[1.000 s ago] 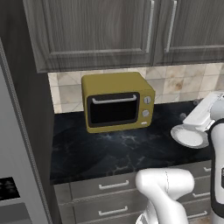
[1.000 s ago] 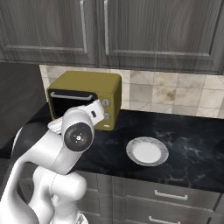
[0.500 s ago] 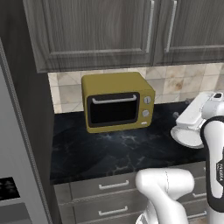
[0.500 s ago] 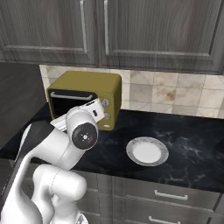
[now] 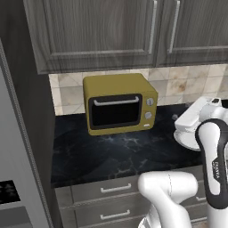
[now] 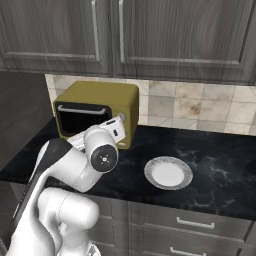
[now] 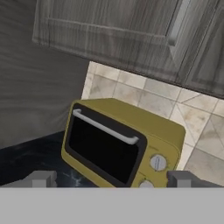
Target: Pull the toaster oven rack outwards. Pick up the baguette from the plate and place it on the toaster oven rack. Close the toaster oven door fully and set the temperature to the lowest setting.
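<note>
The tool (image 7: pixel 112 178) is seen in the hand view with its two tips spread wide apart and nothing between them, held in the air and pointed at the oven (image 7: pixel 122 144). The oven, mustard yellow, is set on the dark marbled worktop (image 5: pixel 120 156) against the tiled wall, beneath grey cabinets (image 5: pixel 116 31). Its door (image 5: pixel 116 110) is shut, with the silver handle (image 7: pixel 105 127) across the top of the dark glass, and two round knobs (image 5: pixel 149 108) are stacked on the right panel. The rack cannot be made out behind the glass. To the right of the oven, well apart from it, the plate (image 6: pixel 168 173) lies flat on the worktop; in the right base view its centre is seen as plain white. Drawers (image 6: pixel 200 227) run below the worktop.
</note>
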Tool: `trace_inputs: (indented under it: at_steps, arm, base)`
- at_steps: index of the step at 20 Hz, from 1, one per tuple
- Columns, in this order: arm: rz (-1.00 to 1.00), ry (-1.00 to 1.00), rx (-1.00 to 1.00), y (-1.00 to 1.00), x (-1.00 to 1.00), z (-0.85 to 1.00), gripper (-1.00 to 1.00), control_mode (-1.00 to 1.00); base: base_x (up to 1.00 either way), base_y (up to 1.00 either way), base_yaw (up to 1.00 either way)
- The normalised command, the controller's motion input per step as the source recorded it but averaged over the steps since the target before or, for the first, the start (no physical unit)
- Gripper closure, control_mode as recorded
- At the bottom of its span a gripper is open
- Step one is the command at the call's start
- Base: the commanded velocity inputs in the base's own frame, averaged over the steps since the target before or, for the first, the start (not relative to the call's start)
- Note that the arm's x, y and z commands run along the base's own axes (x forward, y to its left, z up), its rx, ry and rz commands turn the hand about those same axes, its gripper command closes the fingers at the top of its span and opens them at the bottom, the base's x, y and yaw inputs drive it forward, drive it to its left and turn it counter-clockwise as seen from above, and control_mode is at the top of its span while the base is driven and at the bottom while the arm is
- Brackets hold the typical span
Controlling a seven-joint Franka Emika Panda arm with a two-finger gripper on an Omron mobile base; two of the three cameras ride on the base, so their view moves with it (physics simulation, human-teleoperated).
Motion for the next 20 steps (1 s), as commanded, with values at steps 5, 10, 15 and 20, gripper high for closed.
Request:
trace_inputs:
  at_steps: [5, 10, 15, 20]
  arm:
    - [-0.10, -0.08, 0.03, 0.20, 0.39, -0.30, -1.00, -1.00]
    - [-0.04, -0.02, 0.04, 0.11, 0.39, -0.13, -1.00, -1.00]
    - [0.00, 0.00, 0.06, 0.00, 0.42, -0.03, -1.00, -1.00]
    - [0.00, 0.00, 0.10, -0.01, 0.44, 0.00, -1.00, -1.00]
  base:
    - [0.00, 0.00, 0.00]
    - [0.00, 0.00, 0.00]
    - [0.00, 0.00, 0.00]
    - [0.00, 0.00, 0.00]
